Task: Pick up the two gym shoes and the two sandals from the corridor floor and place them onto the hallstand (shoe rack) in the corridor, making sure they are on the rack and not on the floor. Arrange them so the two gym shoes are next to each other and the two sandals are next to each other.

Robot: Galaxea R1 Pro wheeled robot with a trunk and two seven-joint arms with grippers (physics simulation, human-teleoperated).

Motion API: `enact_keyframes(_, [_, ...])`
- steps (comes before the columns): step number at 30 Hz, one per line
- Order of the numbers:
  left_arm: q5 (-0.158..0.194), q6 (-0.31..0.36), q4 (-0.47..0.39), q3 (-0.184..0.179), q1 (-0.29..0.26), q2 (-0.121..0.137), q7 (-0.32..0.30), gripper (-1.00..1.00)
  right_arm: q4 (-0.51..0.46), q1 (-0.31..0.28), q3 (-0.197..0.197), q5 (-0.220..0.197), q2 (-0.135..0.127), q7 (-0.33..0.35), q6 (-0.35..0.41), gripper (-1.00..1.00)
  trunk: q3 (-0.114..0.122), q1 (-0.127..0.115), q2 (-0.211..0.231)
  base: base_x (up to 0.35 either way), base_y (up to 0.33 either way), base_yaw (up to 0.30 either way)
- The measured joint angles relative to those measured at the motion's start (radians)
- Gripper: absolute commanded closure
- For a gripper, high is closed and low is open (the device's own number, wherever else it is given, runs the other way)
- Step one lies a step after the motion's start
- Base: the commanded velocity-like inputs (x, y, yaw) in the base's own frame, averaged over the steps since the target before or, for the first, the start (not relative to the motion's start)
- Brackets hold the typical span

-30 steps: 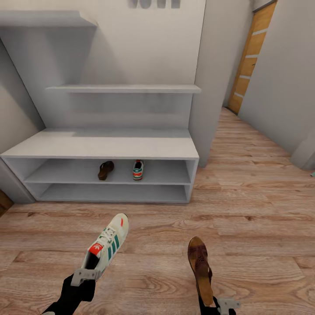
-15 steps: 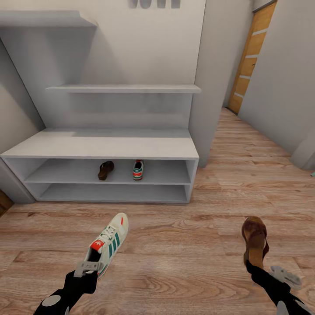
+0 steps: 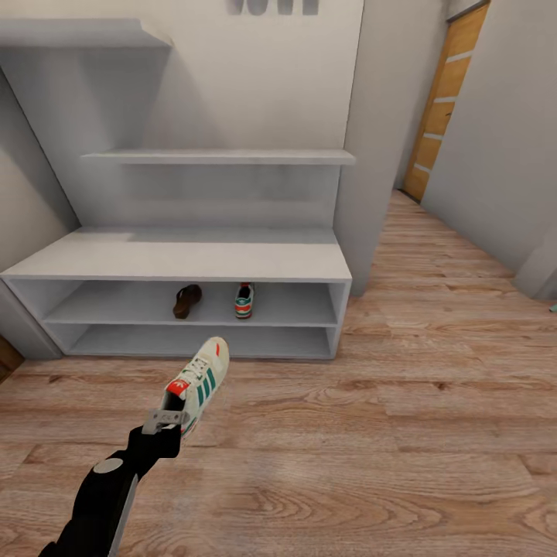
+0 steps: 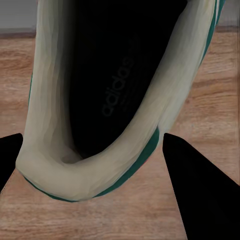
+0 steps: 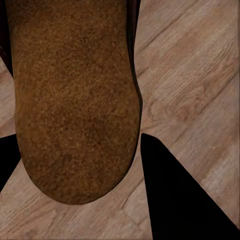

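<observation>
My left gripper [image 3: 166, 422] is shut on the heel of a cream gym shoe [image 3: 197, 381], held above the corridor floor [image 3: 387, 433] with its toe toward the hallstand [image 3: 186, 259]. In the left wrist view the shoe's heel opening [image 4: 100, 100] sits between the dark fingers [image 4: 192, 185]. A second gym shoe [image 3: 244, 300] and a brown sandal [image 3: 186, 300] rest side by side on the hallstand's middle shelf. In the right wrist view my right gripper [image 5: 82, 160] is shut on the other sandal [image 5: 75, 100], footbed facing the camera, above the planks.
The hallstand's wide bench top and two staggered upper shelves [image 3: 216, 157] are bare. A grey wall pillar [image 3: 379, 155] stands right of the rack. The corridor runs on past it to a wooden door [image 3: 445, 100].
My left arm has reached forward, carrying the gym shoe closer to the rack. The right arm swung rightward with the sandal and left the head view.
</observation>
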Motion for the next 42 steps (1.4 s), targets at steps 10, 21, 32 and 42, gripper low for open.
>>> enact_keyframes(10, [0.006, 0.0, 0.003, 0.001, -0.012, -0.021, 0.001, 1.0, -0.001, 0.0, -0.024, -0.01, -0.002, 0.0, 0.001, 1.0, 0.0, 0.0, 0.0, 0.0, 0.0, 0.0])
enact_keyframes(21, [0.007, 0.0, 0.003, 0.004, -0.005, -0.071, 0.003, 1.0, -0.001, 0.0, -0.025, -0.01, -0.002, 0.0, 0.001, 1.0, 0.0, 0.0, 0.0, 0.0, -0.007, 0.0])
enact_keyframes(32, [0.006, 0.0, 0.003, 0.004, -0.007, -0.074, 0.003, 1.0, -0.001, 0.0, -0.025, -0.01, -0.002, 0.0, 0.001, 1.0, 0.0, 0.0, 0.0, 0.0, -0.26, 0.0])
enact_keyframes(42, [0.005, 0.0, 0.003, 0.004, -0.007, -0.074, 0.003, 1.0, -0.001, 0.0, -0.025, -0.01, -0.002, 0.0, 0.001, 1.0, 0.0, 0.0, 0.0, 0.0, -0.302, 0.0])
